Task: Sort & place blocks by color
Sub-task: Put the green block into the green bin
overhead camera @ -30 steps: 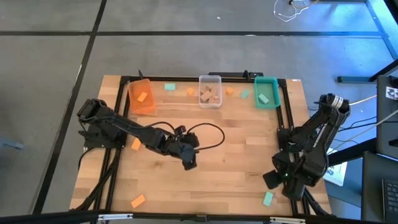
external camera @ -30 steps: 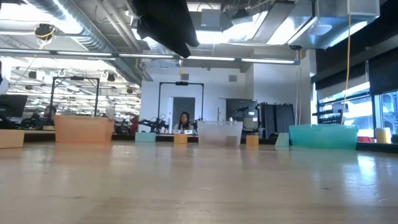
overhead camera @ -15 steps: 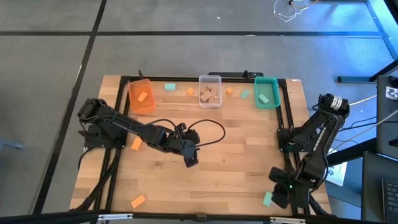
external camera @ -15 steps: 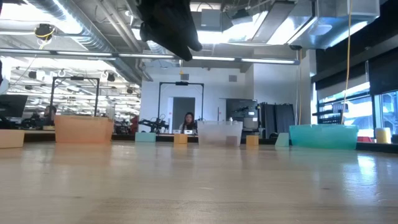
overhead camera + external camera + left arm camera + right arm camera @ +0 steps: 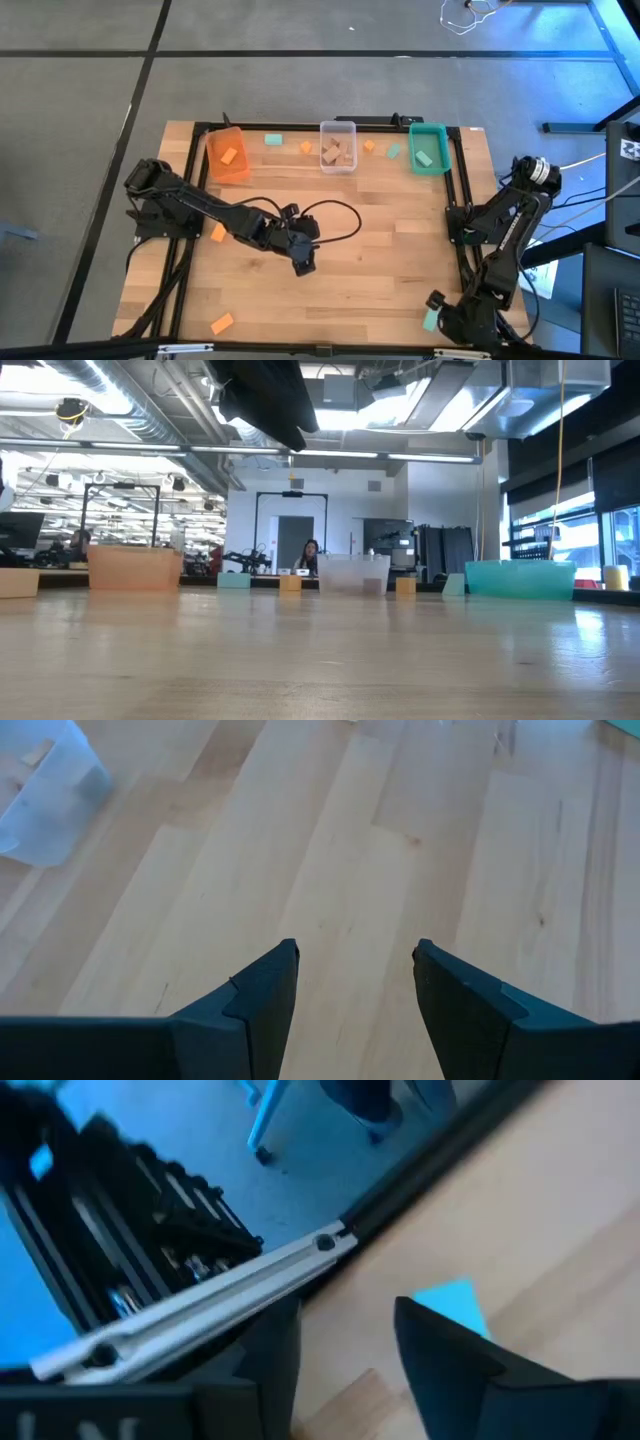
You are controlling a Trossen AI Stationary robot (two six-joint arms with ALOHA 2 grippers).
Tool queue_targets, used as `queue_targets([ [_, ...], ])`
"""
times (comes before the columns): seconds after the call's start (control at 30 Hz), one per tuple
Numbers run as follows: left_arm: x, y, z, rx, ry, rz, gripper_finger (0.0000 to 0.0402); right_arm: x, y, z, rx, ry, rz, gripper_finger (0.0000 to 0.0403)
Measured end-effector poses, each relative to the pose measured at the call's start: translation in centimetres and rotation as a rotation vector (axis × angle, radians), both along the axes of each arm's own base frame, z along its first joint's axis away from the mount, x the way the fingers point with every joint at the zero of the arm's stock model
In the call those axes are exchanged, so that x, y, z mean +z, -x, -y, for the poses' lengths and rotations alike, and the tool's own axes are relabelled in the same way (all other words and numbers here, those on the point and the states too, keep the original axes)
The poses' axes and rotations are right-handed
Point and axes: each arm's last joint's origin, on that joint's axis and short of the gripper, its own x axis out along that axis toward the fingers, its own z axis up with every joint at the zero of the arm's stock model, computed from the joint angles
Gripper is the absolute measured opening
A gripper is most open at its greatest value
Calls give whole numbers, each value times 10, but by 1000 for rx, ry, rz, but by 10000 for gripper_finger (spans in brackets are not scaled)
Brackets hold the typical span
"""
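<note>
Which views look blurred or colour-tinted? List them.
Right wrist view: blurred, with a blue tint on the floor beyond the table edge; the teal block is soft. Left wrist view: tabletop fairly sharp. Low view: bright ceiling lights, near tabletop soft.

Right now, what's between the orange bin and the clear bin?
In the high view, two loose blocks lie on the table between the orange bin and the clear bin: a teal block, then an orange block.

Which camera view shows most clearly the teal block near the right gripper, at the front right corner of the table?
The right wrist view: the teal block lies large just beyond the open right gripper, partly hidden by one finger. The high view shows the same block only as a small patch beside the gripper. The low and left wrist views do not show it.
</note>
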Motion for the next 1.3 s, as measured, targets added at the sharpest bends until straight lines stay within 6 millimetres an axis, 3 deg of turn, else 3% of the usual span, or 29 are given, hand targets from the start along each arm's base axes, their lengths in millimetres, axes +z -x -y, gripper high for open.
queue_targets([
  [0.27, 0, 0, 0, 1, 1, 2, 190, -17, -7, 3, -38, 180, 138, 163],
  [1.0, 0, -1, -1, 4, 1, 4, 190, -64, -17, 1, 78, 355, 17, 163],
  [1.3, 0, -1, -1, 3, 1, 4, 190, -73, -19, -3, 71, 369, 10, 163],
])
